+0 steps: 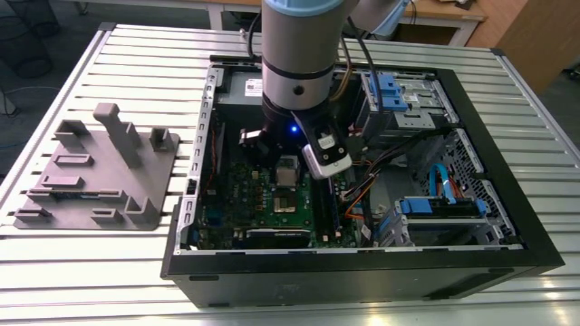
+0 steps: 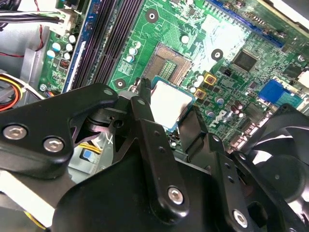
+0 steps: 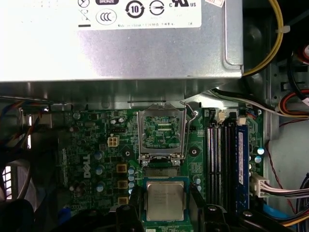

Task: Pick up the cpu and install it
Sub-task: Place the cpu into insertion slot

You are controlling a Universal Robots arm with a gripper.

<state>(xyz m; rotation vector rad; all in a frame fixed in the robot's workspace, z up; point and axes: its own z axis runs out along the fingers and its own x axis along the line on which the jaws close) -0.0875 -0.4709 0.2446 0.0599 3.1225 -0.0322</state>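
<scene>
Inspector: Progress on the chip, how far has it got?

Operator: Picked up, not installed. The cpu (image 3: pixel 165 200) sits between the two black fingers (image 2: pixel 145 121) of the gripper (image 2: pixel 166 113), which is closed narrowly on its opposite edges, silver top showing.

Inspector: And where is that over the machine?

Operator: Inside the open case (image 1: pixel 507 251), low over the green motherboard (image 1: pixel 272 204). In both wrist views the chip hangs just beside the socket (image 2: pixel 168 65), overlapping its near edge rather than lying squarely in it.

Inspector: Is the socket ready to take it?

Operator: It looks so. The metal retaining frame (image 3: pixel 161 131) is swung open on the far side, towards the grey power supply (image 3: pixel 120 48), and the socket's centre is bare.

Inspector: So what remains?

Operator: By my reckoning, the whole seating: the chip is neither lined up over the opening nor down in it, and the frame is not closed. I cannot tell how high above the board it rides.

Inspector: Anything else on the table (image 1: pixel 136 54)?

Operator: A grey fixture tray (image 1: pixel 100 176) lies well apart from the case, towards the exterior view's left, with no chip on it that I can make out.
</scene>
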